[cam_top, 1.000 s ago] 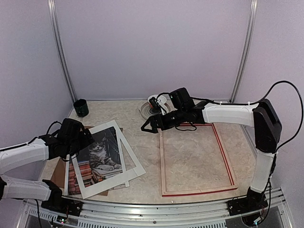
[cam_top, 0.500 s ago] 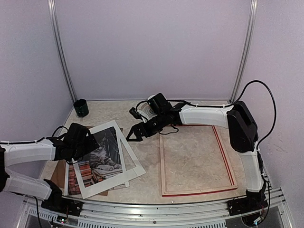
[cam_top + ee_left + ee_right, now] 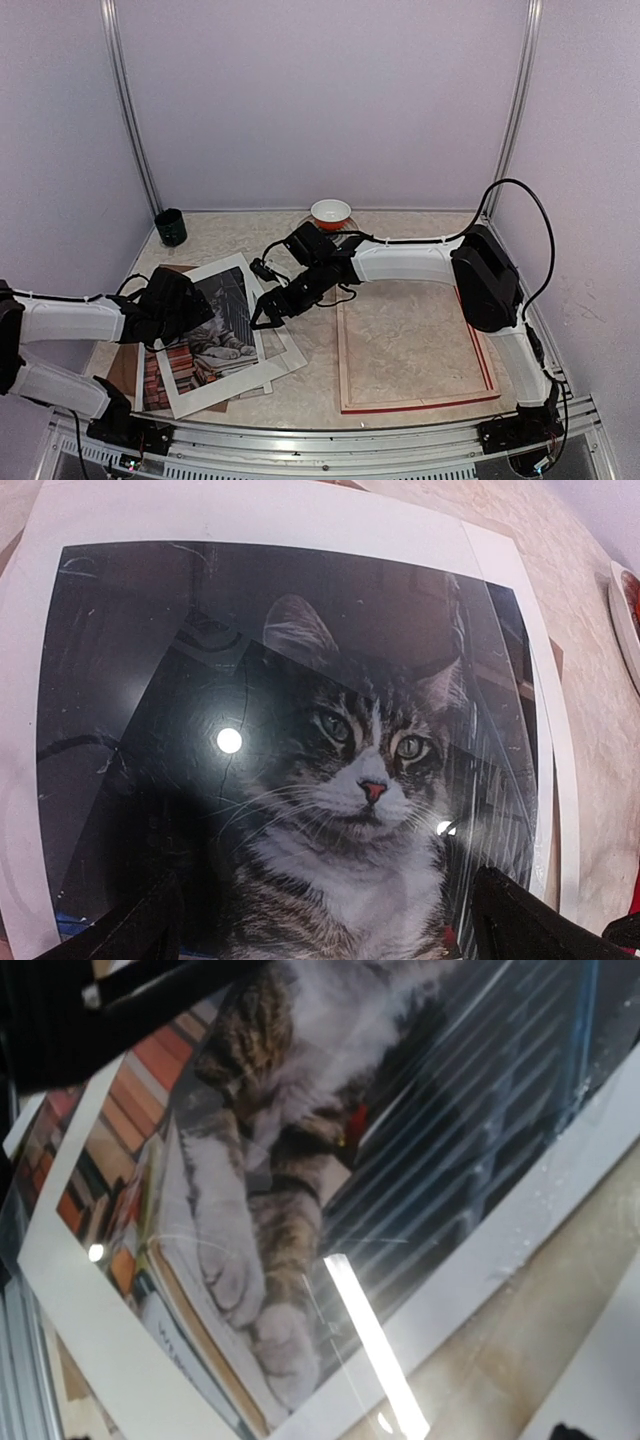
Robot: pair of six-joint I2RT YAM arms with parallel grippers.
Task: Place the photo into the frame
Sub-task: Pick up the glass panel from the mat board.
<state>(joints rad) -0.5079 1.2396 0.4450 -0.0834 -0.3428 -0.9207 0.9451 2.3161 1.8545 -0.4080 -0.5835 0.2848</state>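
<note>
The photo (image 3: pixel 370 780) is thin shiny paper with bright light spots on it, the white mat (image 3: pixel 250 515) looks dull like card, and the frame (image 3: pixel 341 350) shows pale bare wood.

Apart from the letters "WE" on a book printed on the photo, no words, numbers, labels or signs can be read in any of the views. The other books printed on the photo (image 3: pixel 300 1160) show only coloured stripes, too blurry to make out any letters.
</note>
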